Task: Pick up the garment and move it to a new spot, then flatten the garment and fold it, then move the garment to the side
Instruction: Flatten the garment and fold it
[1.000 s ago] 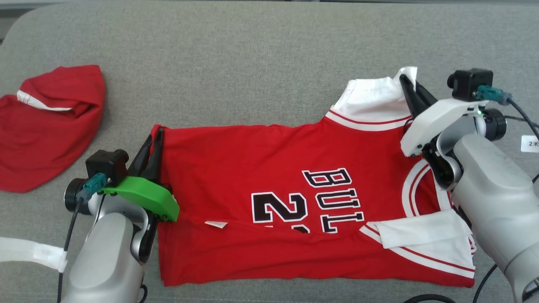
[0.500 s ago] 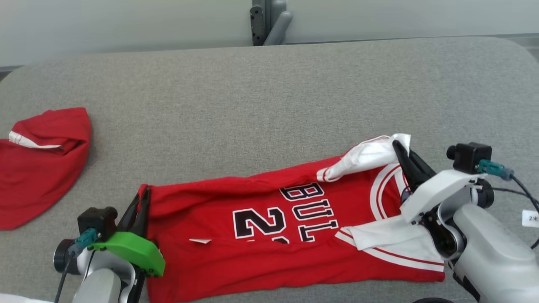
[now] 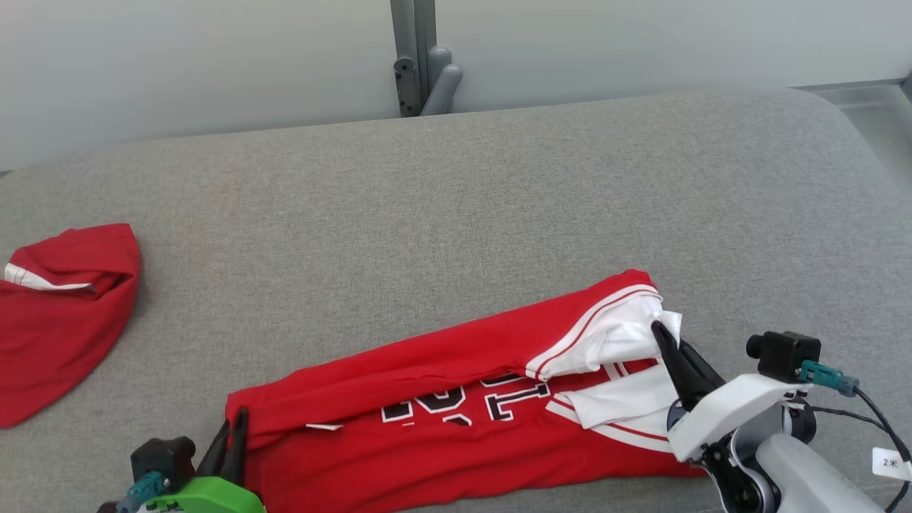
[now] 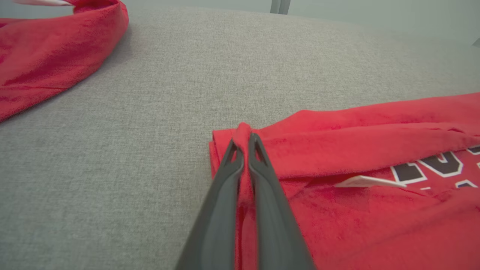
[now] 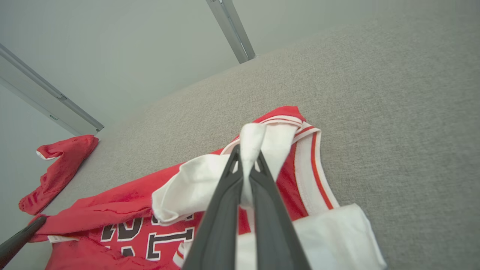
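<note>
Here the jersey lies on the grey worktop, stretched between the two hands and partly doubled over; its far long edge is rolled towards the near one, so the black-and-white lettering shows only in part beneath the roll; a small white tag pokes out to the right of the left hand; that hand's fingers are pressed together on the jersey's red corner, with a ridge of cloth pinched between them. The right hand is likewise closed, nipping a fold of the white sleeve, which stands up past its tips; white bands with red stripes run just beside it; well off to the left of the left hand sits a crumpled red cloth, apart from the jersey.
</note>
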